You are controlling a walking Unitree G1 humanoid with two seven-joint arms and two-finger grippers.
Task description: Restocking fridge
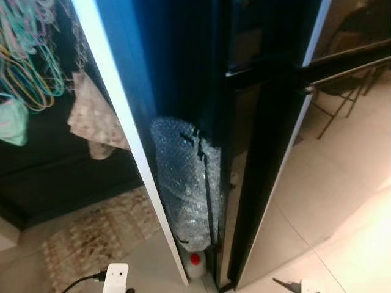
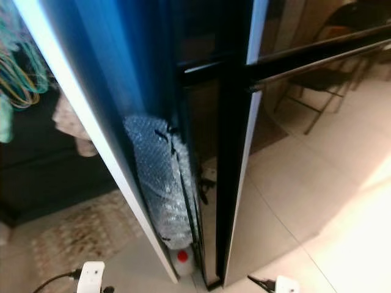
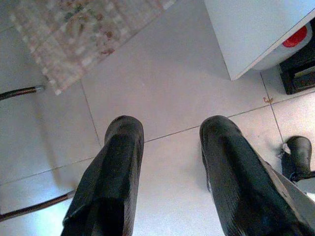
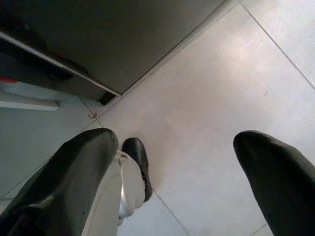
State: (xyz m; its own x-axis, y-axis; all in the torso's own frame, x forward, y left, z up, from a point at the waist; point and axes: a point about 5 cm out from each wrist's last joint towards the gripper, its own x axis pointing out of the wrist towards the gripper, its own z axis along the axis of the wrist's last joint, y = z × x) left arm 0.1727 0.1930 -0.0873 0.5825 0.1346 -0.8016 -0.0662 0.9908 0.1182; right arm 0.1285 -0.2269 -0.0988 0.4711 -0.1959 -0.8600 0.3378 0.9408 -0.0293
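Facing: fridge [image 1: 269, 152], seen edge-on from the head camera; dark glossy doors, closed, with a horizontal gap between upper and lower ones near the top right.
Far left: coloured hangers [image 1: 27, 67] and a pale cloth [image 1: 91, 119] hang against a dark background.
Floor, left: patterned rug [image 1: 91, 238] on pale tiles [image 1: 342, 207]; the white block [image 1: 116, 278] with a black cable at the lower edge is part of the robot's arm.
Panel: white-edged blue panel [image 1: 122, 104] leans diagonally just left of the fridge.
Gap: bubble-wrap roll [image 1: 186, 183] stands between the panel and the fridge, with black ties on its right side.
Bottle: white, red cap [image 1: 195, 259], on the floor below the roll, at the panel's foot.
Left gripper [image 3: 170, 142]: points down at bare tile near the rug corner; fingers spread wide, holding nothing. The panel's corner and the red cap appear beyond it.
Right gripper [image 4: 177, 147]: points down at tile beside the fridge's lower edge; fingers spread wide, holding nothing.
Far right: folding chair [image 1: 342, 91] is reflected in the fridge's glossy doors.
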